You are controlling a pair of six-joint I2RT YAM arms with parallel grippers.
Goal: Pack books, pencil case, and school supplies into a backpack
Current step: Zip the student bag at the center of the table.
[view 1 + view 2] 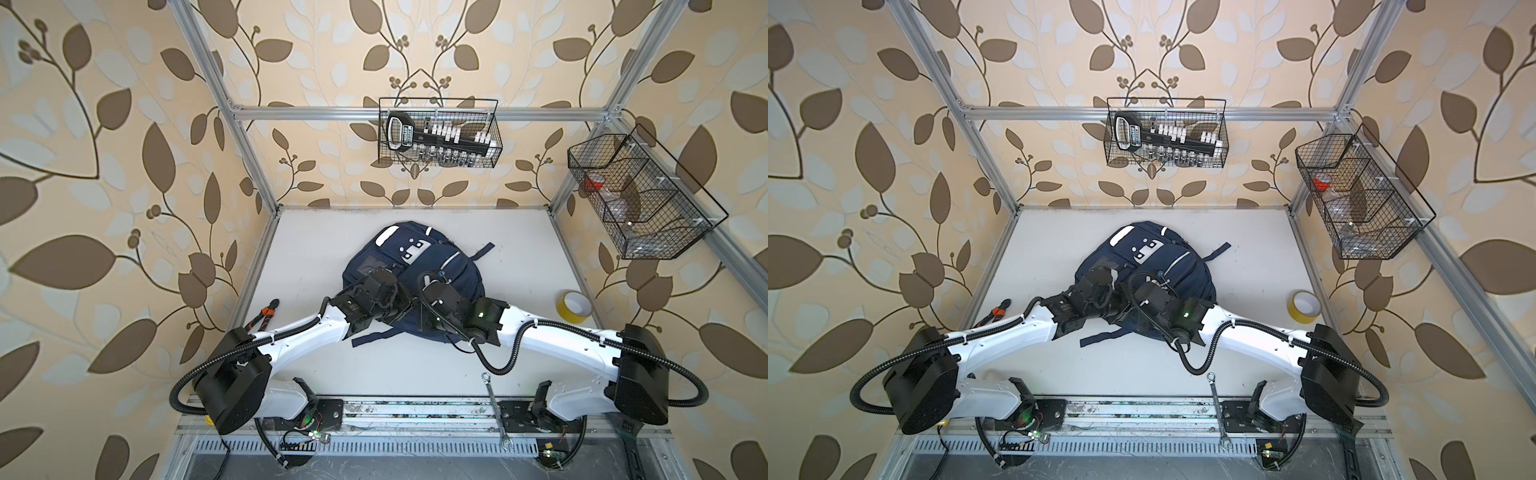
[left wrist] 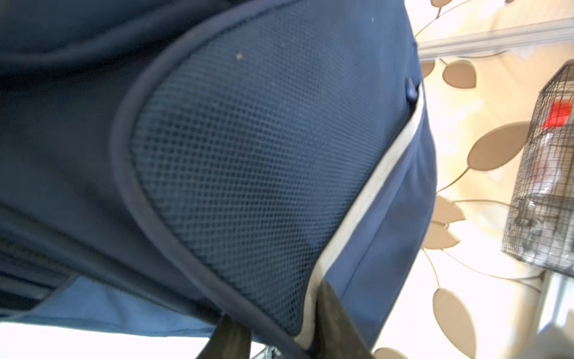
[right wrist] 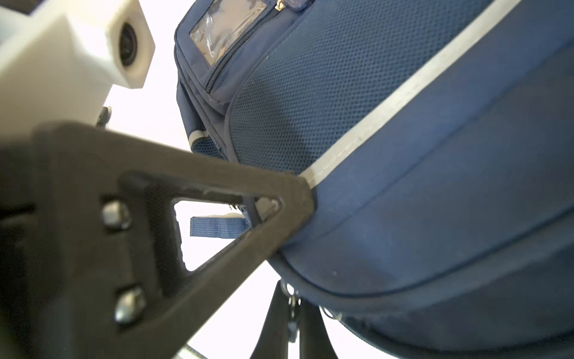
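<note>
The navy backpack (image 1: 419,255) (image 1: 1154,253) lies flat mid-table with both arms reaching over it. My left gripper (image 2: 279,310) is closing on a fold of its fabric, where the mesh pocket's piping meets a white stripe (image 2: 366,192). My right gripper (image 3: 292,298) is shut on a metal zipper pull at the backpack's (image 3: 435,186) rim. The left gripper's black finger (image 3: 217,217) crosses the right wrist view. A clear plastic box with a red label (image 1: 595,185) sits in the right-hand wire basket. Books and pencil case are out of view.
Orange-handled pliers (image 1: 264,313) lie at the table's left edge and a yellow tape roll (image 1: 575,305) at the right. A wrench (image 1: 494,411) lies near the front rail. A wire basket (image 1: 440,133) with a socket set hangs on the back bar, another wire basket (image 1: 665,216) on the right.
</note>
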